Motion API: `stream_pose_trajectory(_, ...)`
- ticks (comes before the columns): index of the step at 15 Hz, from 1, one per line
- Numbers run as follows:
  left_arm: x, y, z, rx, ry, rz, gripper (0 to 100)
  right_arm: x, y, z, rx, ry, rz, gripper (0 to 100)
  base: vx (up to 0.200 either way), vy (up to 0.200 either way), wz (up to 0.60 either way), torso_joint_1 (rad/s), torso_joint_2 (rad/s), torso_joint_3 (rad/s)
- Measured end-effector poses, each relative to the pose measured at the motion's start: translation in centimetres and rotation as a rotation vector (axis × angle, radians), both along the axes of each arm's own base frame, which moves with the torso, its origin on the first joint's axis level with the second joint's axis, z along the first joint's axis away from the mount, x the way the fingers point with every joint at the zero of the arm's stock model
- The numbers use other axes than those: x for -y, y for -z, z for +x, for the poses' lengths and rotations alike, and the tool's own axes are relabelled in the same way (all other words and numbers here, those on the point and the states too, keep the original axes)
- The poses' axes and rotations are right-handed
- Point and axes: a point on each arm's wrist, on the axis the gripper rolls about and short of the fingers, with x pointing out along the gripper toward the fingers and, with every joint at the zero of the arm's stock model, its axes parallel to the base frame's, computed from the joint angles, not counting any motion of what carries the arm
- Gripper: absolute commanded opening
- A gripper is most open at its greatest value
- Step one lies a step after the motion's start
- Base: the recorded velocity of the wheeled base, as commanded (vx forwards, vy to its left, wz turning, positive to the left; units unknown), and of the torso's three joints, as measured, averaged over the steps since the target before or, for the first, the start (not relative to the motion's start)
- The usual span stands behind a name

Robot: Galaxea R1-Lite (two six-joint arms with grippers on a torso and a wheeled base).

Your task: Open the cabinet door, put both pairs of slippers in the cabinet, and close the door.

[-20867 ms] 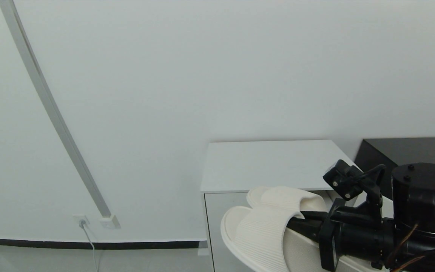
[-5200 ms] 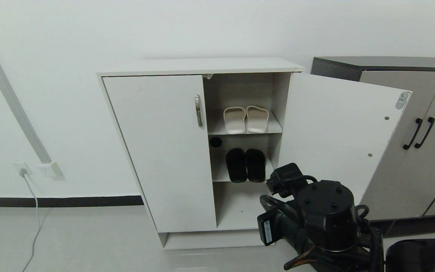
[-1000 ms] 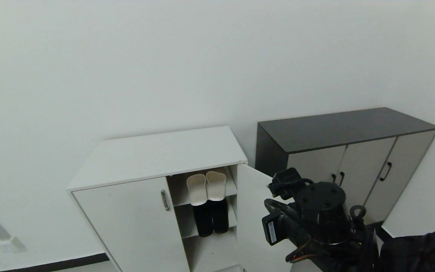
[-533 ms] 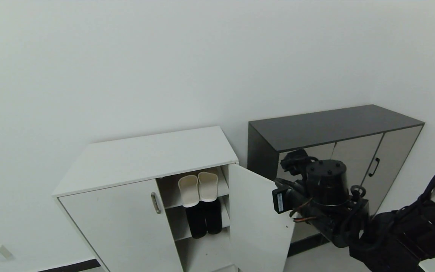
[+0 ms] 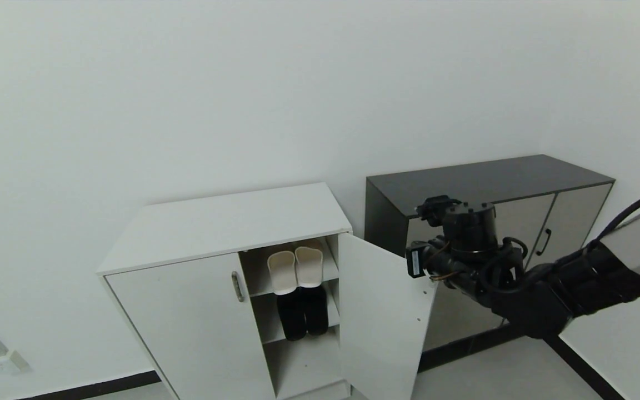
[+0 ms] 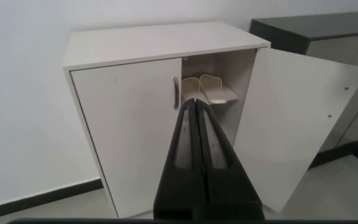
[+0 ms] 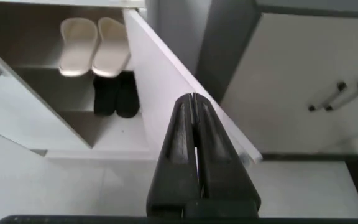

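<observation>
Slippers (image 5: 296, 269) are sitting inside, door (image 5: 381, 316) hanging open. L gripper (image 6: 195, 102) & R gripper (image 7: 194, 99) are pinching tight on nothing. Push could be sliding off door edge, leaving gap

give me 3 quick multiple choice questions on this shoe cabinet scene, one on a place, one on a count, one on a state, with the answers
1. Where do the white slippers lie?
A. on the floor
B. on the upper shelf, above the black slippers
C. on the lowest shelf

2. How many pairs of slippers are in the cabinet?
A. one
B. three
C. two

3. How is the cabinet's right door?
A. swung open
B. shut
C. taken off

Answers:
1 B, since the head view shows the white pair one shelf above the black pair.
2 C, since there is one white pair and one black pair.
3 A, since the door stands out from the front and the shelves show behind it.
</observation>
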Motion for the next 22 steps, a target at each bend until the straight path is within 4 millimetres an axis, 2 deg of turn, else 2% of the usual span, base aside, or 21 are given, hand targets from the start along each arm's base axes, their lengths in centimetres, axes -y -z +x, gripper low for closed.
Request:
stream_pose_trajectory(4,0.0,0.0,0.0,-0.001,-0.001,0.0,0,1.3,0.0,4.6,-0.039,0.064,0.027,0,0.0,0.0,0.0,0.0,0.0,0.0)
stream_pose_trajectory(8,0.0,0.0,0.0,-0.001,-0.001,0.0,0,2.2,2.5,7.6,-0.079,0.106,0.019,0,0.0,0.0,0.0,0.0,0.0,0.0)
stream_pose_trajectory(13,0.0,0.0,0.0,-0.001,-0.001,0.0,0,2.2,4.7,8.3,-0.119,0.113,0.0,0,0.0,0.0,0.0,0.0,0.0,0.0)
stream_pose_trajectory(22,0.0,0.0,0.0,-0.001,-0.001,-0.001,0,2.0,6.1,7.8,-0.156,0.106,-0.02,0,0.0,0.0,0.0,0.0,0.0,0.0)
